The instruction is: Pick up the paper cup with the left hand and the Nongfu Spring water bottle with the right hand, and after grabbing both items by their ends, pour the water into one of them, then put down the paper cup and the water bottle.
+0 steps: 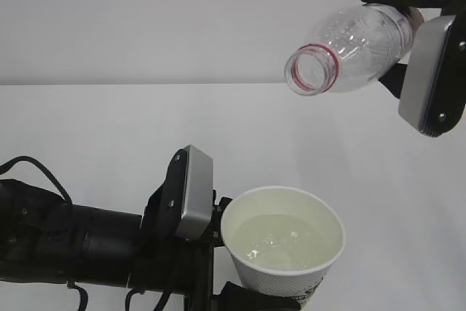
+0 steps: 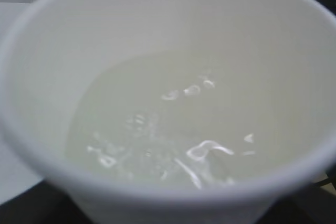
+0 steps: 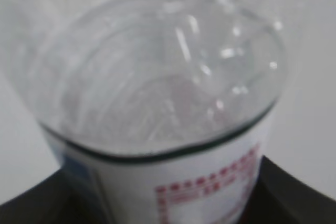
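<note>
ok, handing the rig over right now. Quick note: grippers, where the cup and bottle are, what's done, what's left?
Left hand: shut on the paper cup, held upright at lower centre.
Right hand: shut on the Nongfu Spring water bottle, held up at upper right, tilted with its open mouth pointing down-left, off to the upper right of the cup.
Done: both picked up; water is in the cup, the bottle looks about empty, no stream visible.
Left: put down the cup and the bottle, release both.

Black cabled left arm [image 1: 65,242]; both claws carry grey rounded plates, seemingly screw-fastened.
</note>
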`<state>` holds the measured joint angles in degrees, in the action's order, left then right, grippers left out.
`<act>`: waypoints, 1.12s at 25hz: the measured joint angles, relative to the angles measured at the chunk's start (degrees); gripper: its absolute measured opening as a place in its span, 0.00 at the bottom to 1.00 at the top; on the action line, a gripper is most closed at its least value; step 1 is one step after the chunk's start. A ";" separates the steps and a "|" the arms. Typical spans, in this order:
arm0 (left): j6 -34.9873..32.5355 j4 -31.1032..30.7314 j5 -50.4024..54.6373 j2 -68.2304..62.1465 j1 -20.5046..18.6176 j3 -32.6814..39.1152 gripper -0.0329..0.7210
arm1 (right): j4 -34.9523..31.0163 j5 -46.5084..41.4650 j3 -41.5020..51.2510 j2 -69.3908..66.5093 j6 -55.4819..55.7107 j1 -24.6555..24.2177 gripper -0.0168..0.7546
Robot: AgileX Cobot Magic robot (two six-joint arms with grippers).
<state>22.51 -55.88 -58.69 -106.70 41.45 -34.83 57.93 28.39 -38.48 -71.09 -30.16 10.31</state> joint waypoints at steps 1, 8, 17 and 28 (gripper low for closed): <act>0.00 0.04 -0.10 0.00 0.00 0.00 0.76 | 0.00 0.00 0.00 0.00 0.98 0.00 0.65; 0.00 0.17 -0.13 0.00 0.00 0.00 0.76 | 0.00 0.00 0.00 0.00 6.80 0.00 0.65; 0.00 0.83 -0.13 0.00 0.00 0.00 0.76 | 0.00 0.00 0.00 0.00 17.36 0.00 0.65; 0.00 0.96 -0.13 0.00 0.00 0.00 0.76 | 0.00 0.00 0.00 0.00 27.60 0.00 0.65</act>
<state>22.51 -54.92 -58.83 -106.70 41.45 -34.83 57.93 28.39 -38.48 -71.09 -2.56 10.31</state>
